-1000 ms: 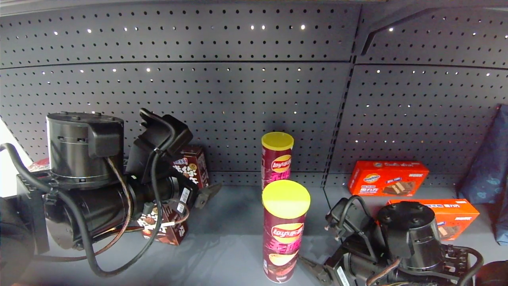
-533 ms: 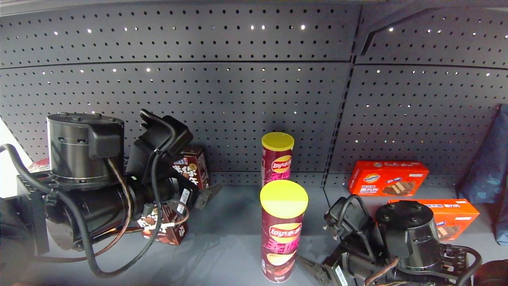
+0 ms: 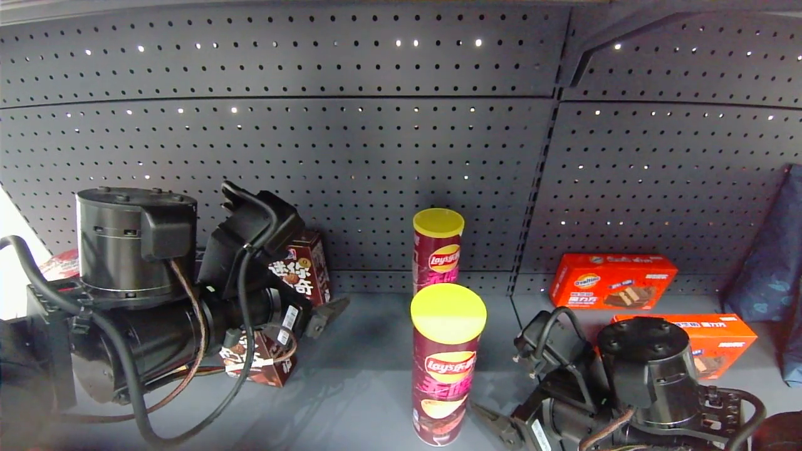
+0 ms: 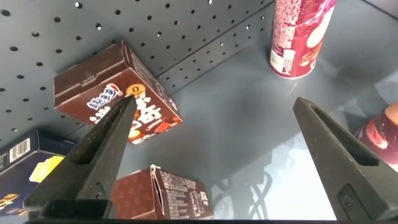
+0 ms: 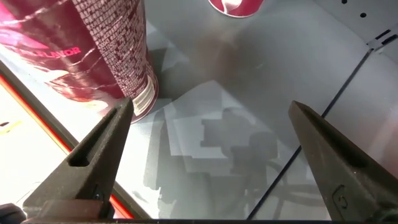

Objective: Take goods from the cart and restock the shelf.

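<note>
Both grippers are spread wide with nothing in them. The left gripper (image 4: 212,109) hangs low over the smooth grey metal shelf (image 3: 363,388), its wedge-shaped black fingers either side of bare shelf, near two brown cardboard cartons. One carton (image 3: 307,269) stands upright against the perforated pegboard (image 3: 376,156) and the other carton (image 3: 263,363) lies in front of it. The right gripper (image 5: 209,107) sits at the shelf's front edge, just beside the front can (image 3: 448,363). That's a tall glossy maroon tube with a flat yellow plastic lid, standing upright. A matching back can (image 3: 437,247) stands behind it by the pegboard. Two flat orange boxes (image 3: 611,280) lie off to the right.
</note>
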### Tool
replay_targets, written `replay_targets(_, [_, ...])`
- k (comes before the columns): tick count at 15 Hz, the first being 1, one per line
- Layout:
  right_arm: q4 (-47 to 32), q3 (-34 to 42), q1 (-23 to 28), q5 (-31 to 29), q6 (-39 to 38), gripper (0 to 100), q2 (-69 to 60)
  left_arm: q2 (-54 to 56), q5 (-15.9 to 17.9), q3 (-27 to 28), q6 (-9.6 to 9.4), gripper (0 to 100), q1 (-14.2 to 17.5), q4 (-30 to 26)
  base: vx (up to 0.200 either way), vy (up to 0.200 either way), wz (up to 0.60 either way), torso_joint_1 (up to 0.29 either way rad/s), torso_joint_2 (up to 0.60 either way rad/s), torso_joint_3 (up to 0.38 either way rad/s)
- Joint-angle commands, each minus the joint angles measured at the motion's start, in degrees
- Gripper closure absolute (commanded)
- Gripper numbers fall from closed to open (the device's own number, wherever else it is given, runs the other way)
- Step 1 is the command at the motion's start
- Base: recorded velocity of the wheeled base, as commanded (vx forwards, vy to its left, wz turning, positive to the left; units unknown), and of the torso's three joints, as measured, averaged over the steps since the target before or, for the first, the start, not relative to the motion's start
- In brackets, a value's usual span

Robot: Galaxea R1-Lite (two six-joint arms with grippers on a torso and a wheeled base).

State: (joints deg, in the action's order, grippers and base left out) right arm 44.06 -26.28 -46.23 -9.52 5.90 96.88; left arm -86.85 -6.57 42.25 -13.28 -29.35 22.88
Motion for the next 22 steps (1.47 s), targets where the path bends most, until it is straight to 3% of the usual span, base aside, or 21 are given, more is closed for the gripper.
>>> replay_targets(1, [0.0, 0.5, 0.2, -0.1, 0.0, 0, -3.3, 1.5, 0.0, 0.4, 0.00, 0, 0.0, 0.1, 0.000, 0.000, 0.00, 0.000, 0.00, 0.000])
replay_targets(5, [-0.1, 0.8, 0.7, -0.3, 0.0, 0, -11.6, 9.9, 0.0, -0.2, 0.27, 0, 0.6, -0.1, 0.000, 0.000, 0.00, 0.000, 0.00, 0.000])
replay_targets(8, [-0.1, 0.1, 5.6, -2.1, 0.0, 0, -17.2, 18.1, -0.1, -3.4, 0.36, 0, 2.7, 0.0, 0.000, 0.000, 0.00, 0.000, 0.00, 0.000])
replay_targets(11, [-0.3, 1.6, 12.3, -3.3, 0.0, 0, -21.8, 26.8, 0.1, -9.1, 0.62, 0, 9.8, 0.0, 0.000, 0.000, 0.00, 0.000, 0.00, 0.000])
replay_targets(12, [-0.4, 2.0, 16.2, -3.6, 0.0, 0, -23.9, 31.9, 0.3, -14.0, 0.80, 0, 14.9, 0.0, 0.000, 0.000, 0.00, 0.000, 0.00, 0.000])
replay_targets(14, [-0.9, 2.6, 22.5, -4.5, 0.0, 0, -27.7, 39.9, 0.3, -21.4, 1.06, 0, 20.0, -0.6, 0.000, 0.000, 0.00, 0.000, 0.00, 0.000])
replay_targets(16, [-2.0, 5.2, 29.7, -4.6, 0.0, 0, -33.1, 46.3, -0.8, -26.8, 0.88, 0, 23.0, -1.0, 0.000, 0.000, 0.00, 0.000, 0.00, 0.000])
replay_targets(18, [-3.1, 10.4, 38.0, -4.6, 0.0, 0, -40.3, 50.3, -6.2, -29.8, 0.97, 0, 23.4, -1.1, 0.000, 0.000, 0.00, 0.000, 0.00, 0.000])
replay_targets(20, [-6.2, 18.6, 46.5, -4.5, 0.0, 0, -50.6, 54.9, -8.8, -31.8, 1.06, 0, 25.0, -3.4, 0.000, 0.000, 0.00, 0.000, 0.00, 0.000])
replay_targets(21, [-7.4, 21.8, 49.0, -4.5, 0.0, 0, -54.5, 56.5, -8.9, -32.0, 1.32, 0, 26.9, -5.4, 0.000, 0.000, 0.00, 0.000, 0.00, 0.000])
replay_targets(22, [-10.5, 25.7, 50.5, -4.5, 0.0, 0, -61.8, 59.8, -8.8, -32.0, 2.82, 0, 31.3, -9.6, 0.000, 0.000, 0.00, 0.000, 0.00, 0.000])
